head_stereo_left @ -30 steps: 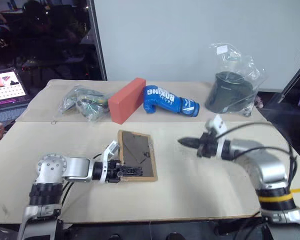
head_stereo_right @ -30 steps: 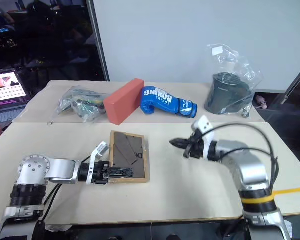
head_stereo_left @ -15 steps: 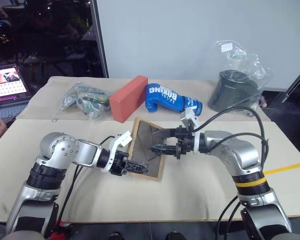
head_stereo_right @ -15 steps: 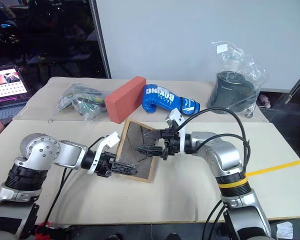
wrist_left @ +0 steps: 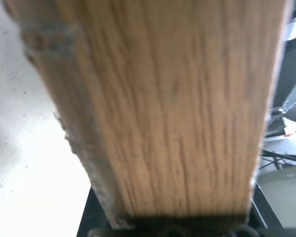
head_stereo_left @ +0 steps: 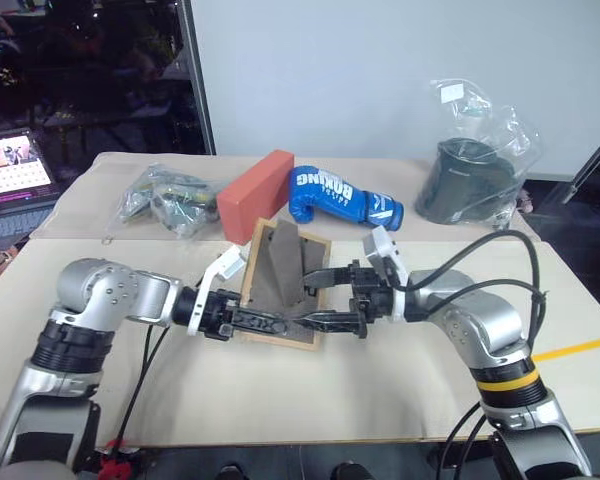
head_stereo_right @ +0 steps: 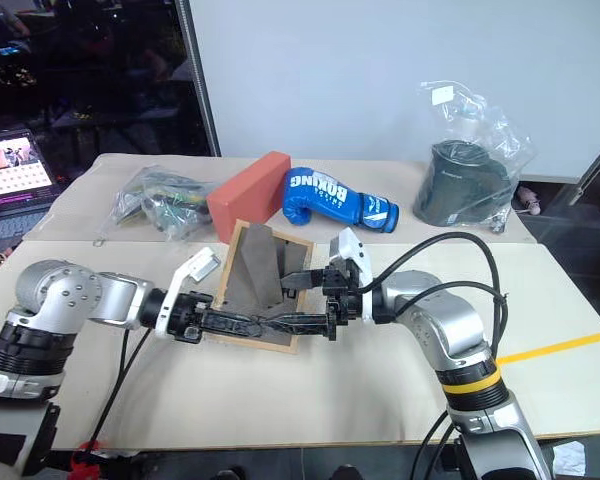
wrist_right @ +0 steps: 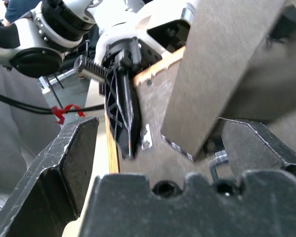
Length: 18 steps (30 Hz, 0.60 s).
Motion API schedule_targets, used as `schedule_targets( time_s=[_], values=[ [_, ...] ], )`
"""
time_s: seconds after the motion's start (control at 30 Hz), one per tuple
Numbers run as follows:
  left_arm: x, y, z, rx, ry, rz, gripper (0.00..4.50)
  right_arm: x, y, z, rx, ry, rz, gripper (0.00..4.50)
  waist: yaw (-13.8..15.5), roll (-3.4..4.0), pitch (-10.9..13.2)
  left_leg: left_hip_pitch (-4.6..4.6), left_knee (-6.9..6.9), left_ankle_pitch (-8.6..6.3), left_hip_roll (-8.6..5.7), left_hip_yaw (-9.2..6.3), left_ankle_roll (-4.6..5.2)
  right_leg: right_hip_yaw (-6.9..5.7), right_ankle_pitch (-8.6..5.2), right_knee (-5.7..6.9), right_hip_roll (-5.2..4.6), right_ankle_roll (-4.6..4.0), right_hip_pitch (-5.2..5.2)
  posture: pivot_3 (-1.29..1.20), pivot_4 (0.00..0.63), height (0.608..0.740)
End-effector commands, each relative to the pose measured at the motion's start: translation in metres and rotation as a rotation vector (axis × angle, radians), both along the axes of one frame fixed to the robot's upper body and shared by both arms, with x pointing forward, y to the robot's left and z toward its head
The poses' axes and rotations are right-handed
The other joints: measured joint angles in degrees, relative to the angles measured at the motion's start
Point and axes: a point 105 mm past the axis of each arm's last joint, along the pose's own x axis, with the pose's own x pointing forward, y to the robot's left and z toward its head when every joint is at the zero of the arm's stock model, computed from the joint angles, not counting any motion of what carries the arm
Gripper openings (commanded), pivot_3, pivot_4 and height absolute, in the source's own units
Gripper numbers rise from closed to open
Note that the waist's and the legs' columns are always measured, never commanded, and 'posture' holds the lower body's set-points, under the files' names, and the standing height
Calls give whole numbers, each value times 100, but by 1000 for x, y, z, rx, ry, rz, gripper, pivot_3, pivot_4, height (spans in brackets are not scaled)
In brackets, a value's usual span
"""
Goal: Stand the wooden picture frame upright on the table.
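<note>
Light-wood picture frame (head_stereo_left: 280,290), dark back panel uppermost and easel stand (head_stereo_left: 279,262) swung out, tilted above the beige table (head_stereo_left: 400,370). Left gripper (head_stereo_left: 270,323) is clamped on the frame's left edge. Right gripper (head_stereo_left: 315,297), fingers spread wide and holding nothing, straddles the easel stand, one fingertip (wrist_right: 69,168) near the left gripper's finger (wrist_right: 126,118).

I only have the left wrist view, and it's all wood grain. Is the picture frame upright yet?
Observer: No. The wooden picture frame is tilted, dark back facing the robot, with the left gripper clamped on its left edge.
Operator: Is the stand out?
Observer: Yes, the easel stand is swung away from the back panel.
Operator: And the right gripper?
Observer: The right gripper is open, with one finger on either side of that stand.
</note>
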Motion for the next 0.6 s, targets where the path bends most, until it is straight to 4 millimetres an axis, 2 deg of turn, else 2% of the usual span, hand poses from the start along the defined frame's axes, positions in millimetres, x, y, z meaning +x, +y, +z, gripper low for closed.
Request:
schedule_targets(
  time_s=[0.03,0.3,0.47,0.6],
  values=[
    [4,4,26,-103,-93,-40,953,-7,-1,15,38,-72,14,4464,3,0,0,0,1,1,0,0,-1,0,-10,0,0,17,1,0,150,720],
    [10,9,28,-124,-121,-61,953,-3,-6,26,56,-114,-26,4464,19,2,1,-2,0,1,0,-2,1,-2,-11,1,0,17,0,0,150,720],
    [9,8,34,-153,-102,-77,953,7,-28,26,21,-136,-98,4464,41,3,2,-3,1,2,0,-2,1,-2,-12,1,0,17,1,0,150,720],
    [4,9,39,-194,-27,-96,953,19,-49,33,-14,-221,-190,4464,57,2,3,-4,3,2,0,-2,1,-3,-12,1,0,17,1,0,150,720]
  ],
)
